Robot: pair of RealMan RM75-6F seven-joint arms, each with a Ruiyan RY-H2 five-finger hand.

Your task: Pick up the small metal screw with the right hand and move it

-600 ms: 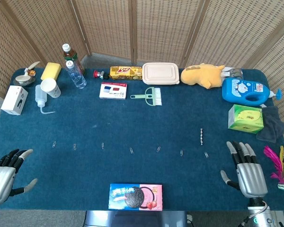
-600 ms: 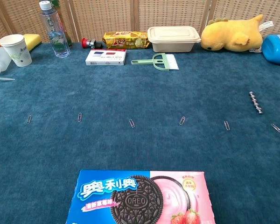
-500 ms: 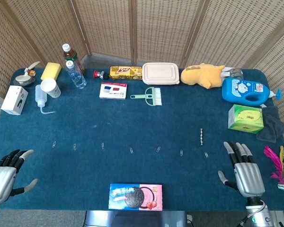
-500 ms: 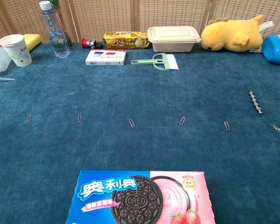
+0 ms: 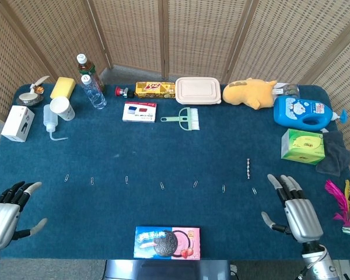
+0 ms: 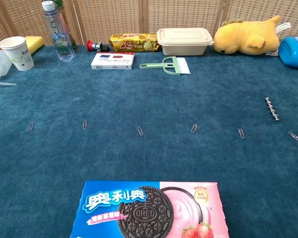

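Note:
The small metal screw (image 5: 248, 168) lies lengthwise on the blue cloth at the right of the table; in the chest view the screw (image 6: 272, 109) shows as a short beaded metal rod. My right hand (image 5: 294, 207) hovers open near the front right edge, fingers spread and pointing toward the screw, a short way in front of it and to its right. My left hand (image 5: 6, 211) is open at the front left corner, holding nothing. Neither hand shows in the chest view.
A row of several paper clips (image 5: 162, 186) crosses the cloth. An Oreo box (image 5: 167, 242) lies at the front edge. A green tissue box (image 5: 303, 146), blue detergent bottle (image 5: 303, 112) and yellow plush (image 5: 254, 93) stand behind the screw; bottles, cup, brush and lunch box line the back.
My right hand has shifted left and slightly forward over the cloth, closer to the screw. The left hand and all objects stay put.

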